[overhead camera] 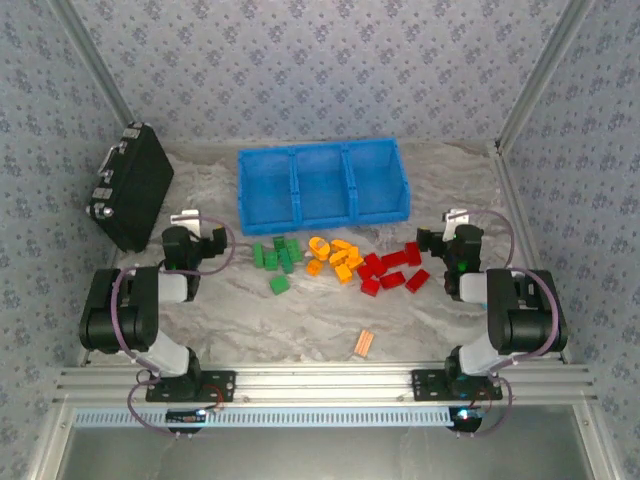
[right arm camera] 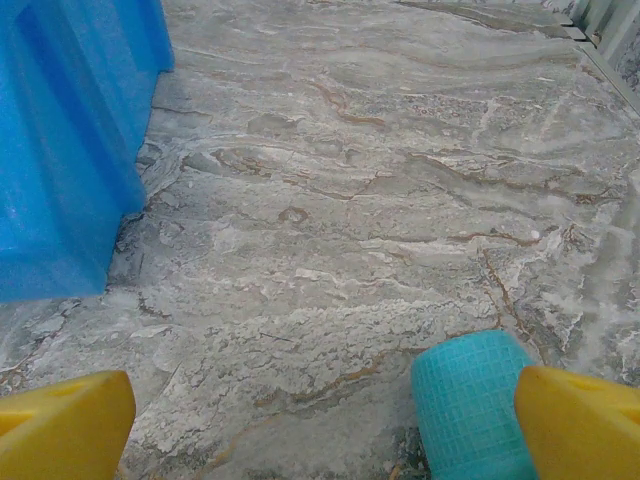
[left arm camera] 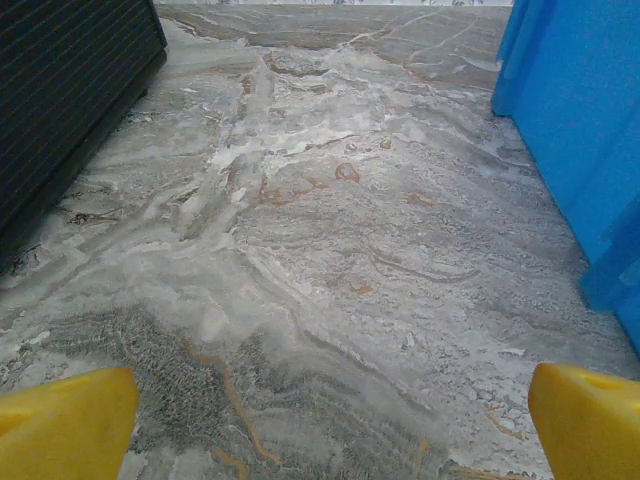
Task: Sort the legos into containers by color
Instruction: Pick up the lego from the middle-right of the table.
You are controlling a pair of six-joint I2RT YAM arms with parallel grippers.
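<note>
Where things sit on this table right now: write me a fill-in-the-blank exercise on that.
1. The bin has ___ compartments.
2. From left to right the groups run green legos, orange legos, then ___ ones.
3. The case stands to the bin's ___ side.
4. Nothing has been sorted yet: the bin's compartments are all ___.
Missing words: three; red; left; empty.

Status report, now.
Left gripper open, right gripper open, both empty. Legos loose on table, blue bin empty. Striped piece apart, nothing blocking.
</note>
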